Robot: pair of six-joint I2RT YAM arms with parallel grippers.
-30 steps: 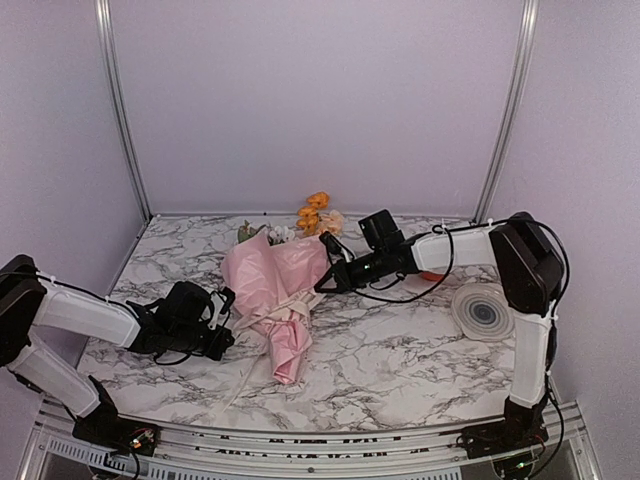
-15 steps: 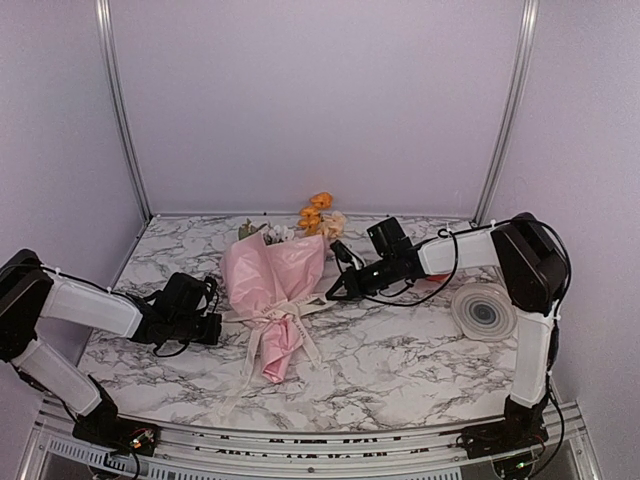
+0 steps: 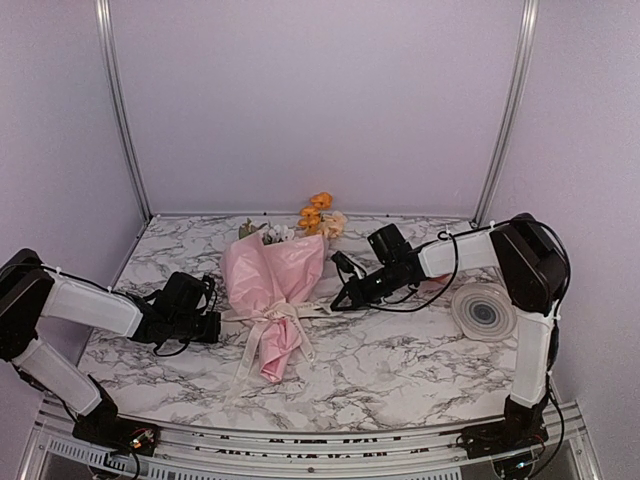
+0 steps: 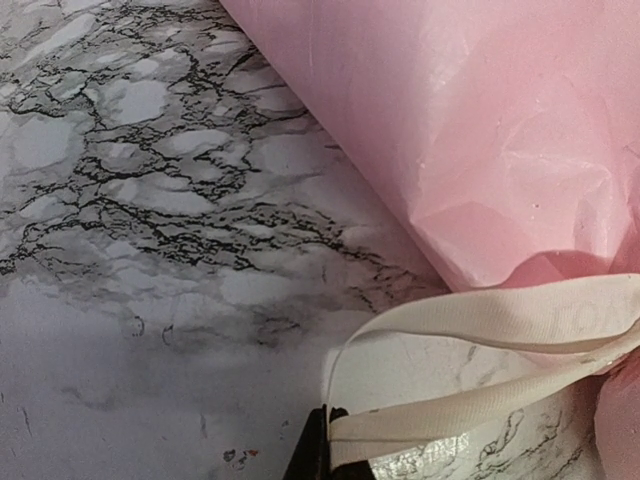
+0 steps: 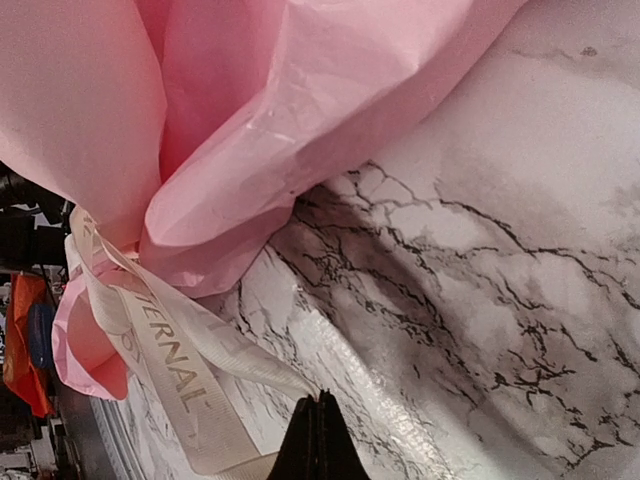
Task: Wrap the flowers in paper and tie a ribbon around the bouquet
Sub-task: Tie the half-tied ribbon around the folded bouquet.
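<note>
Right, close in at the left gripper [image 4: 320, 450] first: jaws pinched tight on the ribbon [image 4: 470, 322], two cream strands running out of the tips and off to the right of them; just beyond, the strands reach the gathered neck of the paper [image 4: 450, 130], a crinkled pink sheet that fans out above and to the right of the fingers; bare marbled table [image 4: 150, 200] lies to their left. Over to the right gripper [image 5: 320, 440] now: jaws likewise squeezed together, with a lettered length of ribbon leading up and left from the tips to the same pinched neck; pink folds fill the space above and left of that gripper. From overhead, the bouquet [image 3: 270, 300] lies flat between the two grippers, narrow end toward the arm bases, open end away, and the ribbon is drawn around its waist with a strand stretched out to each gripper; loose tails hang toward the near edge. Farther out, past the cone's mouth, the flowers [image 3: 317, 215] show orange and pale heads by the back wall; a round grey disc [image 3: 483, 312] sits well to the right of the right gripper, near that arm's upright link.
</note>
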